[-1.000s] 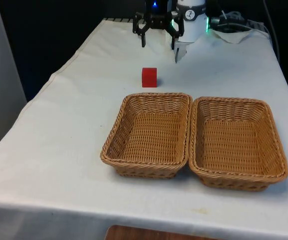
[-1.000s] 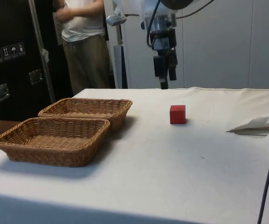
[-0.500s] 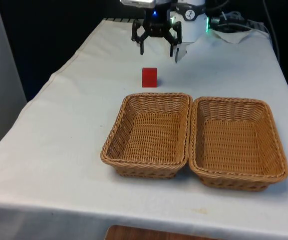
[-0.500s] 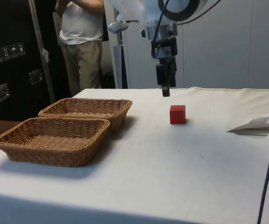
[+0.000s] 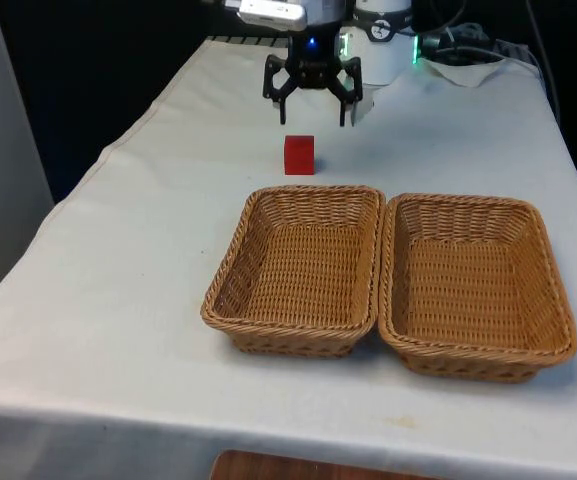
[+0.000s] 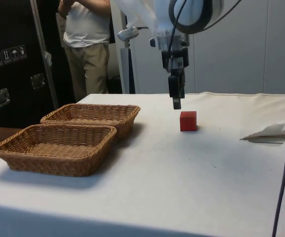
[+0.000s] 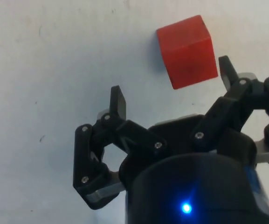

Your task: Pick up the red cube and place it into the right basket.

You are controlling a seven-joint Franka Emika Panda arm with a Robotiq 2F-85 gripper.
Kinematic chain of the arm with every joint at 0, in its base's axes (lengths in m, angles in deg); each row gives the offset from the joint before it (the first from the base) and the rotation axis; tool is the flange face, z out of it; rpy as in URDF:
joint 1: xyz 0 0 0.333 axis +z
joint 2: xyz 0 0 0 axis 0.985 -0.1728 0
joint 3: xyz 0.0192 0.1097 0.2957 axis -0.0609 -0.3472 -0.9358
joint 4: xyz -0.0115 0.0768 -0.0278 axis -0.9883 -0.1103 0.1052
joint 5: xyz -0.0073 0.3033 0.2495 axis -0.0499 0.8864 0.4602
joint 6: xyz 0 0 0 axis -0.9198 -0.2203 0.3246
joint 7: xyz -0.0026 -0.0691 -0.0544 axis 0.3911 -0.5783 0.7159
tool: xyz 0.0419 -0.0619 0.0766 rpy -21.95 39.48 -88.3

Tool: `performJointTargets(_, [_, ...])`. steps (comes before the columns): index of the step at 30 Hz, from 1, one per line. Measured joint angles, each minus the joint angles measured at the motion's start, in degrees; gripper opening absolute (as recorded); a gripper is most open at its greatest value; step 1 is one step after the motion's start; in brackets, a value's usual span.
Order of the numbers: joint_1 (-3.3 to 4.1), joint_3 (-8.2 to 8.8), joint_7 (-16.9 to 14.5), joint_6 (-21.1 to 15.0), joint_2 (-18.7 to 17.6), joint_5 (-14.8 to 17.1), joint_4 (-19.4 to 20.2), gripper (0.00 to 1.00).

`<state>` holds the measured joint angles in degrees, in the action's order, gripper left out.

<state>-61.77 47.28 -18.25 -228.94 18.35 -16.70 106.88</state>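
Right now nothing is grasped: the gripper (image 5: 308, 103) hangs with fingers spread wide, just above and behind the red cube (image 5: 299, 154), which sits on the white cloth (image 5: 148, 230) near the left basket (image 5: 303, 268). Pickup, carry and drop into the right basket (image 5: 473, 284) all remain, by my read. Off to the side, a person (image 6: 88, 44) stands beside dark cabinets (image 6: 9, 59).

No readable text, brand or number appears on anything here; small white handling pictograms mark a label (image 6: 7, 55) on the dark cabinet (image 6: 11, 74) in the side view, too small to make out
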Motion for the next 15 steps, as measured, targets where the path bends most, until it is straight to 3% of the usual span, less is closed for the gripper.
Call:
performJointTargets(6, [0.0, 0.17, -1.8, -0.2, -0.6, 1.5, 0.2, 1.0])
performJointTargets(15, [-0.11, 1.72, -4.0, -1.4, -1.0, 1.9, 1.6, 1.0])
